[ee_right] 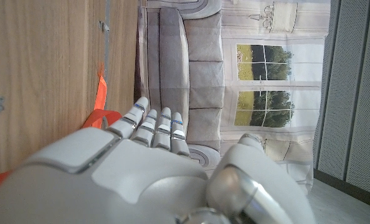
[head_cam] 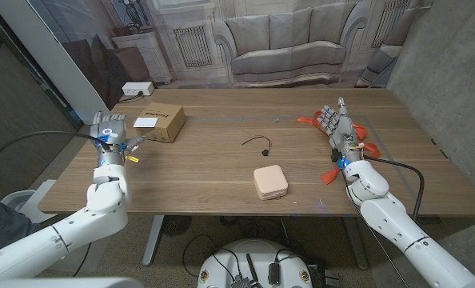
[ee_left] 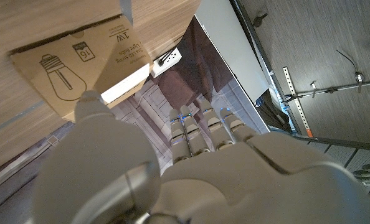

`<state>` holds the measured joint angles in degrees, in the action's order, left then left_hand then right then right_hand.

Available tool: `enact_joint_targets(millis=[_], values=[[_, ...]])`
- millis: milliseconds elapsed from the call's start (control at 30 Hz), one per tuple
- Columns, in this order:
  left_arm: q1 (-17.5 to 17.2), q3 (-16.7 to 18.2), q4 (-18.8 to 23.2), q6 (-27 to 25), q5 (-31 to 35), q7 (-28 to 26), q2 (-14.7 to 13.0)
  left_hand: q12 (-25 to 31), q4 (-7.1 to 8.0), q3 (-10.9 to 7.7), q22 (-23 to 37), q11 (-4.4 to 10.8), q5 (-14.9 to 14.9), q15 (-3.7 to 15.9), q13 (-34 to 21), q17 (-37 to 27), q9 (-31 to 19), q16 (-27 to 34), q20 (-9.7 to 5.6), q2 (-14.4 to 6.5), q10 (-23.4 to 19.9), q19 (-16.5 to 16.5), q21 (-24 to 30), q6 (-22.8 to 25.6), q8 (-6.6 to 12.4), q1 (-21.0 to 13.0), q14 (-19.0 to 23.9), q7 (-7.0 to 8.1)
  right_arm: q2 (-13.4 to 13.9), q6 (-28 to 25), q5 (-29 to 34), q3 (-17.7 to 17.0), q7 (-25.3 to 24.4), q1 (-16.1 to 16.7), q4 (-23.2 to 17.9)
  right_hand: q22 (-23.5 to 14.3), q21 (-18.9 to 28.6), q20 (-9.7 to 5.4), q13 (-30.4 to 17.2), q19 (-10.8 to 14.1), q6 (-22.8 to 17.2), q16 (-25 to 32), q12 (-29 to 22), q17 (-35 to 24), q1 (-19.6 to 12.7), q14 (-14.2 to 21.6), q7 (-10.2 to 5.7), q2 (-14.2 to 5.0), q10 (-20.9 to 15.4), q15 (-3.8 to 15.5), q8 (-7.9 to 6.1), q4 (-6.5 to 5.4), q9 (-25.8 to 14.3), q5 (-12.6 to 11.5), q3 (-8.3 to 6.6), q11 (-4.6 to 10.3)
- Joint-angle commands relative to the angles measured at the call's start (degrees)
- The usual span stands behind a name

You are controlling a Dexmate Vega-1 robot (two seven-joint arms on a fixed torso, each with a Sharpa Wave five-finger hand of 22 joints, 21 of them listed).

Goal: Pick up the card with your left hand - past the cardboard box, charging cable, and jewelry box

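Nearest me, my empty, spread left hand [head_cam: 109,132] hovers beside the brown cardboard box [head_cam: 159,122] bearing the white card [head_cam: 147,122], so next I reach across and pinch it.

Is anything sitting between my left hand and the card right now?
Nothing visible does. The card lies on top of the cardboard box, and the left hand is right beside that box, holding nothing. The charging cable and jewelry box lie farther right, off the path.
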<state>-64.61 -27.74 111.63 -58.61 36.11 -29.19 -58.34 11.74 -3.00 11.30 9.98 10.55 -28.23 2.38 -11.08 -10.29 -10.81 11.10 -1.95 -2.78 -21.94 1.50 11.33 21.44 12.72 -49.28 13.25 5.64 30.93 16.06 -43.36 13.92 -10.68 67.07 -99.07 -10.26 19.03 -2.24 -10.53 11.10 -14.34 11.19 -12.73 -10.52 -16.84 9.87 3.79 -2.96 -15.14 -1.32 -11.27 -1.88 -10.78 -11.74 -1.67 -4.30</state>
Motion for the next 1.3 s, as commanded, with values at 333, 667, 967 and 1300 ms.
enact_joint_targets(millis=[333,667,967,1300], values=[[5.56,-3.83,-0.82,0.55,-2.58,4.13,-1.34,0.04,-0.37,0.3,0.22,0.62,-0.57,5.56,-0.08,-0.08,-0.08,-0.21,-3.03,0.02,-0.15,0.01,-0.05,-0.15,-0.07,-0.63,0.06,0.55,-0.06,-0.03,-0.52,0.0,0.41,0.17,0.12,-0.17,-0.53,-0.38,-0.24,0.38,-0.48,-0.07,0.05,-0.3,0.04,0.62,0.05,0.13,-0.65,0.07,-0.25,-0.31,-0.27,0.14,0.37,0.24],[8.81,-5.69,-1.5,0.76,-2.73,7.64,-1.9,-0.09,-0.37,0.44,0.22,0.83,-0.62,5.77,-0.09,-0.08,-0.08,-0.2,-3.06,0.07,0.07,-0.03,-0.06,-0.2,-0.15,-0.7,0.1,0.83,-0.39,-0.08,-0.9,0.21,0.97,-0.61,1.08,-0.17,-0.71,-0.36,-0.24,0.46,-0.52,-0.1,0.14,-0.3,0.04,0.58,0.09,0.08,-0.5,0.1,-0.26,-0.28,-0.27,0.13,0.4,0.24],[10.76,-6.8,-1.75,1.47,-2.48,9.98,-2.81,-0.07,-0.39,0.59,0.21,1.01,-0.67,6.11,-0.09,-0.08,-0.08,-0.2,-3.23,0.17,-0.08,-0.01,-0.05,-0.12,-0.17,-0.76,0.12,1.12,-0.55,0.16,-1.22,0.31,1.61,-0.89,1.73,-0.18,-0.88,-0.35,-0.25,0.53,-0.5,-0.11,0.13,-0.3,0.07,0.6,0.06,0.05,-0.56,0.11,-0.23,-0.26,-0.28,0.13,0.45,0.15],[14.0,-10.13,-3.27,0.31,0.72,13.89,-3.11,-0.14,-0.94,0.79,0.16,1.51,-0.79,7.03,-0.09,-0.01,-0.07,-0.22,-3.42,0.67,-0.19,0.12,-0.03,-0.35,-0.33,-1.72,0.29,2.52,-0.53,0.56,-1.34,-0.02,1.44,-0.37,1.58,-0.19,-1.05,-0.3,-0.25,0.59,-0.51,-0.09,0.18,-0.3,0.08,0.68,0.08,0.02,-0.48,0.05,-0.23,-0.23,-0.28,0.13,0.49,0.35]])
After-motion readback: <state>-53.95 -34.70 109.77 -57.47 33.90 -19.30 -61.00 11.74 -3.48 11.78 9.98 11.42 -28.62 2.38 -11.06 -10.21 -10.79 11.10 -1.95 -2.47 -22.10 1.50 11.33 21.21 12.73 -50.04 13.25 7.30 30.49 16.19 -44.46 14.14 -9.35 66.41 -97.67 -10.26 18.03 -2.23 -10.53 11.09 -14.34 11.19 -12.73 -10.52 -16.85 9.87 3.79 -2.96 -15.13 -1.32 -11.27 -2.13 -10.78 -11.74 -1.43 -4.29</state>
